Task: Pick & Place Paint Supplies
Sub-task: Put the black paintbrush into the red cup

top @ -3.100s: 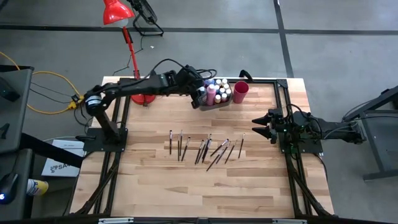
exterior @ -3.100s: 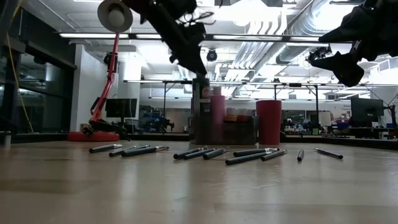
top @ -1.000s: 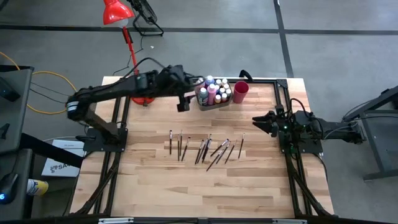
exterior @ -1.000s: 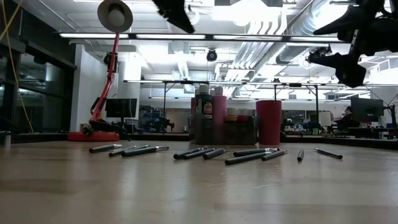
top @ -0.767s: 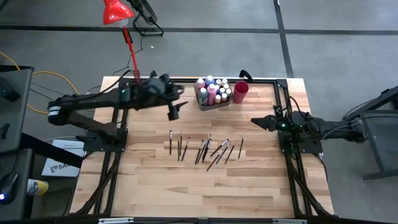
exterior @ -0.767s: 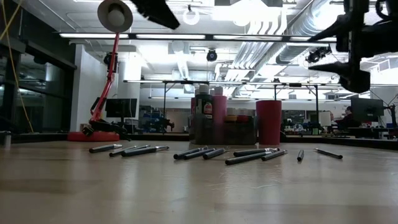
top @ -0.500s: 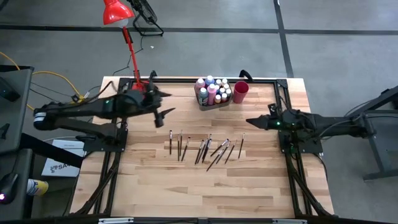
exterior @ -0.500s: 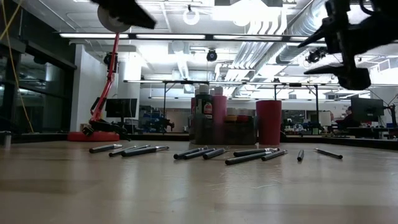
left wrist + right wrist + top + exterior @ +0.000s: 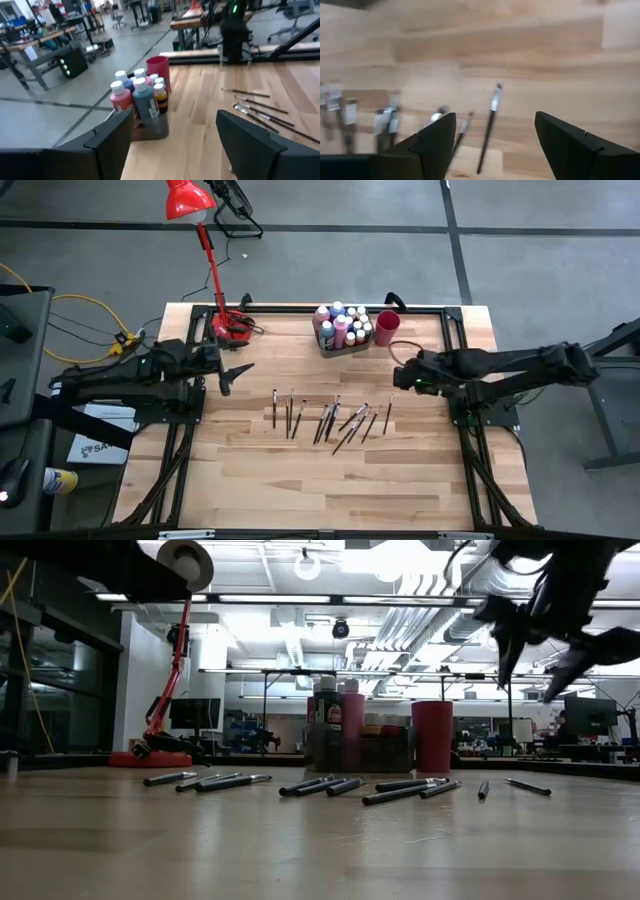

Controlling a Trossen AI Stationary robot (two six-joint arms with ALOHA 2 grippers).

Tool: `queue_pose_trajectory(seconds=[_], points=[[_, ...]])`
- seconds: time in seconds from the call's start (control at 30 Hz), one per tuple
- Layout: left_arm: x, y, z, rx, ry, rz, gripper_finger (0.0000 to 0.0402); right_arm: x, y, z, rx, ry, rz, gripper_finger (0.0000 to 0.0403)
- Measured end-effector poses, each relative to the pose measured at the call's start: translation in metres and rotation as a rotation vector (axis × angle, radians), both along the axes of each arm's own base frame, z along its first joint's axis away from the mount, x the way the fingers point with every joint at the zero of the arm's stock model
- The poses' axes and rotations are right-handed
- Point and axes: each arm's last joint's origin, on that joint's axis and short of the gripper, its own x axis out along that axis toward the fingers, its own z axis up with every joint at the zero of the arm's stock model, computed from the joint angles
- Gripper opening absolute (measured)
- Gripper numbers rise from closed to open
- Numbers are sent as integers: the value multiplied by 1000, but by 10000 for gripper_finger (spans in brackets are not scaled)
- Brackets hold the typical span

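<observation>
My right gripper [image 9: 397, 379], fingers spread and empty, hangs just beside the outermost thin dark-handled paintbrush [image 9: 387, 413] — lying on the wooden table [image 9: 420, 480] with its long axis across the row — while the open left gripper [image 9: 232, 376] sits farther off.

The left arm is held high along the left edge of the surface, elbow folded back, its tool [image 9: 238, 370] pointing inward with both fingers spread wide and nothing between them. The right arm reaches in from the right side — its tool [image 9: 397, 377] raised above the surface, fingers likewise apart and empty.
</observation>
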Motion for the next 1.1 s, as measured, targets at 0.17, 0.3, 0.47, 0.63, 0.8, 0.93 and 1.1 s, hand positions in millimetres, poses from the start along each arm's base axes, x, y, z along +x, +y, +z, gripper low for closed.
queue_pose_trajectory(seconds=[0.17, 0.3, 0.47, 0.63, 0.8, 0.93, 1.1], points=[[-9, -1, -5, 10, -27, -8, 277, 22, -3, -27, 107, 131, -32, 266], [-9, -1, -5, 39, -13, -11, 277, 39, -6, -46, 151, 171, -41, 266], [-9, -1, -5, 61, -5, -15, 277, 51, -13, -68, 200, 230, -67, 266], [-9, -1, -5, 75, 3, -18, 277, 57, -23, -83, 214, 268, -104, 266], [-9, -2, -9, 77, 40, -31, 277, 60, -34, -90, 211, 261, -115, 266], [-9, -2, -11, 71, 59, -32, 277, 61, -40, -94, 228, 269, -112, 266], [-9, -2, -11, 72, 61, -33, 277, 61, -44, -98, 236, 291, -106, 266]])
